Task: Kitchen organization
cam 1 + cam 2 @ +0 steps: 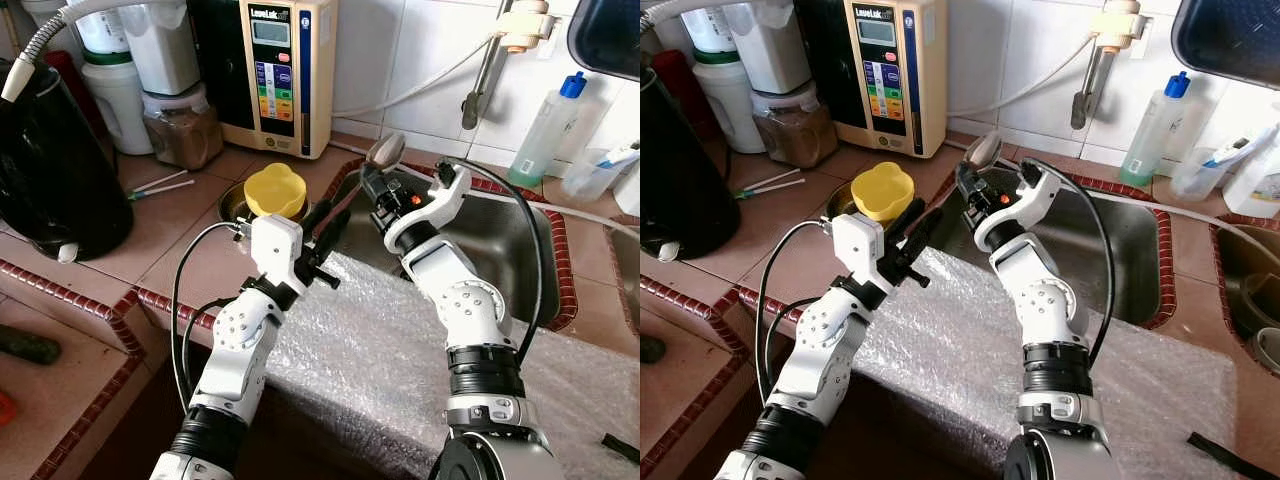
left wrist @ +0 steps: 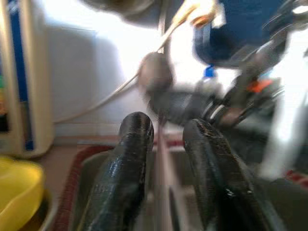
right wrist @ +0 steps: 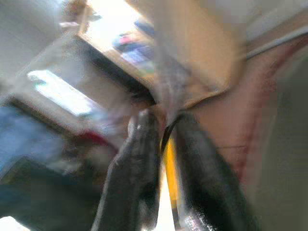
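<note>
Left eye view: right gripper [image 1: 372, 183] pinching spoon [image 1: 385, 152] above sink [image 1: 500, 240] left rim; left gripper [image 1: 325, 222] fingers open, beside yellow cup [image 1: 274, 189].

Right wrist view motion-blurred; thin metal spoon handle [image 3: 166, 103] between black fingers [image 3: 137, 159] smeared. Dark blue basin [image 1: 608, 35] cut by frame edge.
</note>
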{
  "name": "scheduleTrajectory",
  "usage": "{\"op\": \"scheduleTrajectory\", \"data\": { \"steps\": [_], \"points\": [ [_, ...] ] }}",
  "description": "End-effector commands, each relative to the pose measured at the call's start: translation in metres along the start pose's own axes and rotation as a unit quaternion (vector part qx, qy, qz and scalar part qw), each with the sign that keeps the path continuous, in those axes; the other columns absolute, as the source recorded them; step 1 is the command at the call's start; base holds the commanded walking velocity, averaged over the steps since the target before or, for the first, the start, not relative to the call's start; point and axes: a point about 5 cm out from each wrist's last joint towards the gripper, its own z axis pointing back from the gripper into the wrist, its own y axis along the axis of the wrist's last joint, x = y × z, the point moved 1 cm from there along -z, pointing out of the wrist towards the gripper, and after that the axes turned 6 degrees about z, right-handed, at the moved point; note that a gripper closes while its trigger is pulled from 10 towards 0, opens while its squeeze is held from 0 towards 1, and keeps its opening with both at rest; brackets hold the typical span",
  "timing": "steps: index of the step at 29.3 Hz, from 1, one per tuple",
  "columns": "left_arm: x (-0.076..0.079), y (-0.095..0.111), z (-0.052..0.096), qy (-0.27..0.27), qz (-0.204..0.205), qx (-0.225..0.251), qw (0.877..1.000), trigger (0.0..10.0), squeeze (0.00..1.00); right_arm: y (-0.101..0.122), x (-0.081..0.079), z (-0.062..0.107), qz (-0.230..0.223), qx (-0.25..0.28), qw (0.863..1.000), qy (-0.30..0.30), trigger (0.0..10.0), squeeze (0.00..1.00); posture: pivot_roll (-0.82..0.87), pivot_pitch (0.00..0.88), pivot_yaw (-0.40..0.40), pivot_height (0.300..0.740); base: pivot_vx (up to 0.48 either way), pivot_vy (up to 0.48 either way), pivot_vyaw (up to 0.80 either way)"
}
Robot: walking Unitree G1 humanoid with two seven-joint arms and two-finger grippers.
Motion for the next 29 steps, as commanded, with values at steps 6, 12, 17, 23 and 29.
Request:
{"op": "scheduleTrajectory", "data": {
  "steps": [6, 12, 17, 23, 29],
  "points": [
    [0.003, 0.006, -0.004, -0.012, -0.001, 0.012, 1.000, 10.0, 1.00, 0.012, 0.013, 0.001, 0.017, 0.024, 0.999, -0.041, 0.0, 0.00, -0.01, 0.000, -0.002, 0.740, 0.000, 0.000, 0.00],
    [0.003, 0.005, -0.003, -0.013, -0.002, 0.007, 1.000, 10.0, 1.00, 0.022, 0.019, -0.003, 0.039, 0.042, 0.997, -0.058, 0.0, 0.00, -0.01, 0.000, 0.000, 0.740, 0.000, 0.000, 0.00],
    [0.001, 0.000, -0.001, -0.015, 0.005, -0.017, 1.000, 10.0, 1.00, 0.028, 0.027, -0.005, 0.111, 0.038, 0.991, -0.069, 0.0, 0.00, -0.01, 0.000, -0.002, 0.740, 0.000, 0.000, 0.00],
    [0.003, -0.003, 0.001, -0.037, 0.021, -0.038, 0.998, 10.0, 1.00, 0.031, 0.044, -0.009, 0.330, -0.010, 0.941, -0.077, 0.0, 0.00, 0.01, 0.000, -0.008, 0.740, 0.000, 0.000, 0.00],
    [0.003, -0.003, 0.001, -0.044, 0.026, -0.055, 0.997, 10.0, 1.00, 0.029, 0.070, -0.003, 0.419, -0.058, 0.899, -0.114, 0.0, 0.00, 0.02, 0.000, -0.006, 0.740, 0.000, 0.000, 0.00]
  ]
}}
